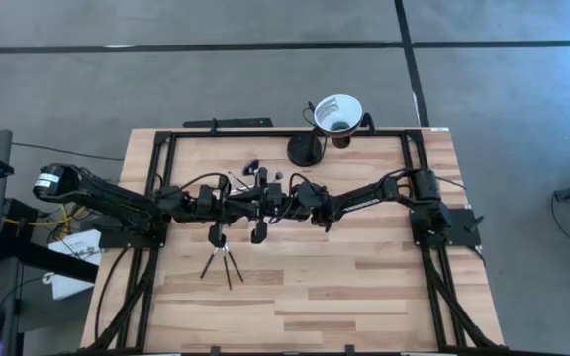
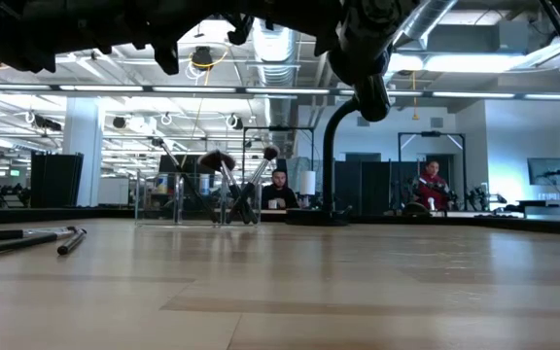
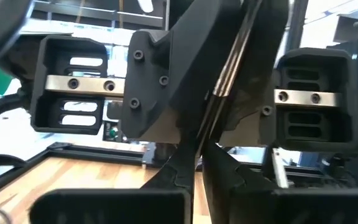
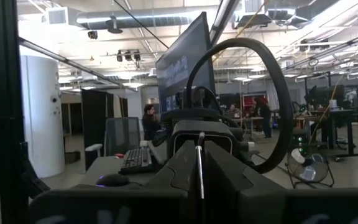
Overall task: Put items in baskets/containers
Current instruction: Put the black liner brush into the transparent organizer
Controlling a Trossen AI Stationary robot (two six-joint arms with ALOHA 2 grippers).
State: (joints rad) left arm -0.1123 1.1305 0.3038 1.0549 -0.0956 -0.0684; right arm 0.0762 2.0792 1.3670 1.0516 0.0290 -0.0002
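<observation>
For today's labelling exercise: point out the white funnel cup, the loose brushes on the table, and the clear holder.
white funnel cup (image 1: 338, 111), high view, rim.
loose brushes (image 1: 222, 261), high view, handles.
clear holder (image 2: 185, 199), low view, front wall.

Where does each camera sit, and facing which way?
High: overhead, straight down on the table; both arms, left gripper facing right gripper.
Low: table-top height, looking across at the clear cup; arms overhead.
Left wrist: past its fingers gripping a brush, facing the right gripper.
Right wrist: past its fingers on that brush, into the room.
Shared: both wrist views show the brush.
</observation>
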